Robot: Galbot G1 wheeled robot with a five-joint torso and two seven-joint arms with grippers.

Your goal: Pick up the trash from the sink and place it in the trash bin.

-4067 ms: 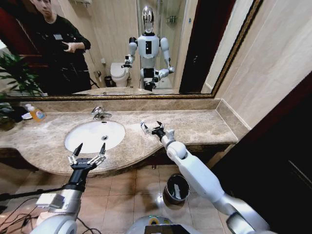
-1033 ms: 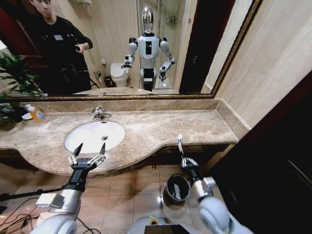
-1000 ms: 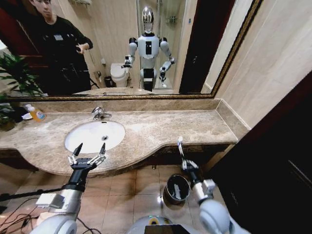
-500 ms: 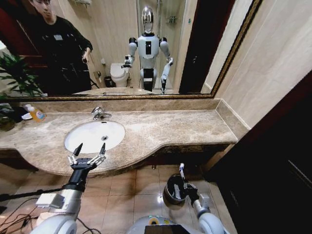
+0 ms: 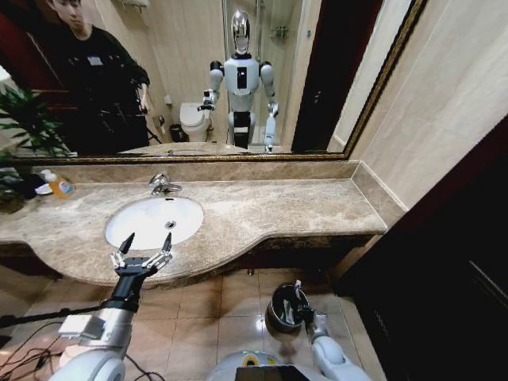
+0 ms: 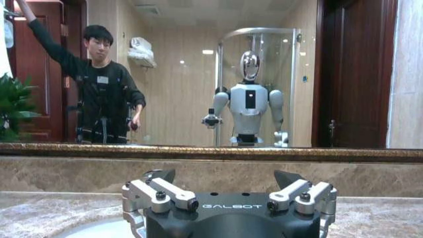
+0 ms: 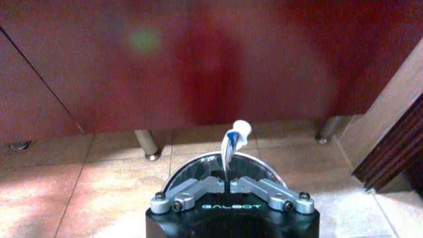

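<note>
"GALBOT" printed on both claws. Right claw [image 7: 228, 184] clamped on one small white tube [image 7: 233, 140] above the round dark metal-rimmed trash bin [image 7: 191, 170]. Left claw [image 5: 143, 246] spread apart at the white oval sink [image 5: 151, 220] in the marble tabletop [image 5: 278, 208].

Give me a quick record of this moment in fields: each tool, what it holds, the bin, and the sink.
right tool: low over the trash bin, shut on a small white tube
small white tube: upright, cap end up, above the bin opening
trash bin: on the tiled floor below the countertop
left tool: open, empty, at the near edge of the sink
sink: no trash visible in the basin
</note>
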